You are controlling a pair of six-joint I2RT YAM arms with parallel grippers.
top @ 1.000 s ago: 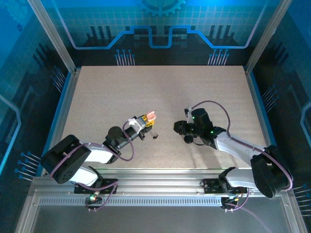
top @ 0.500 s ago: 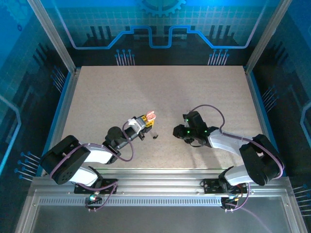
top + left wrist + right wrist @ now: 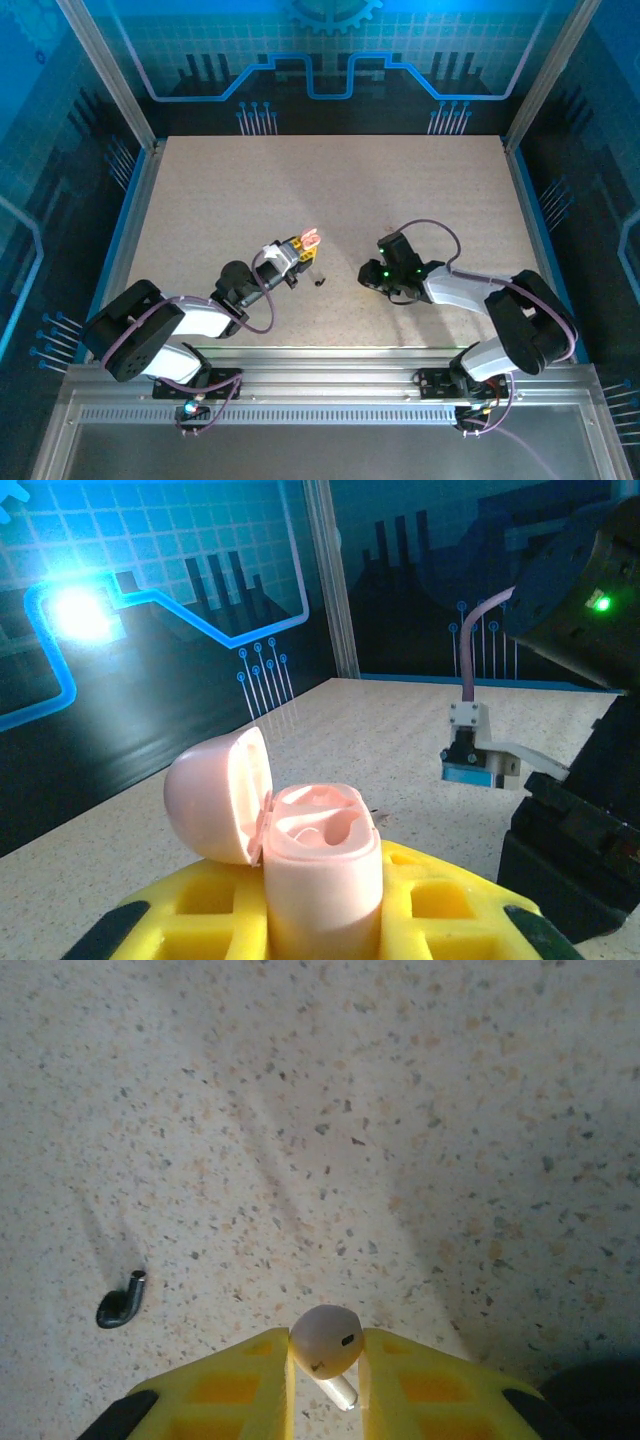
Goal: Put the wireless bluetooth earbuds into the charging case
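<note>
The right arm (image 3: pixel 490 300) had folded closer to its base since the earlier frame, while the left arm kept its place. The right gripper (image 3: pixel 325 1345) had its yellow fingers (image 3: pixel 230 1380) clamped on a pale earbud (image 3: pixel 325 1338), bulb outward and stem partly hidden between them. The left gripper (image 3: pixel 320 890) was closed on the pink charging case (image 3: pixel 320 855), whose lower body was hidden. Its lid (image 3: pixel 215 795) stood open, and the contents of its recesses were hard to make out. A dark earbud (image 3: pixel 118 1305) lay on the speckled table (image 3: pixel 400 190) between the grippers, apart from both.

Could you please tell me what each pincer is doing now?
Left pincer: closed on the open pink charging case.
Right pincer: closed on a pale earbud.
</note>
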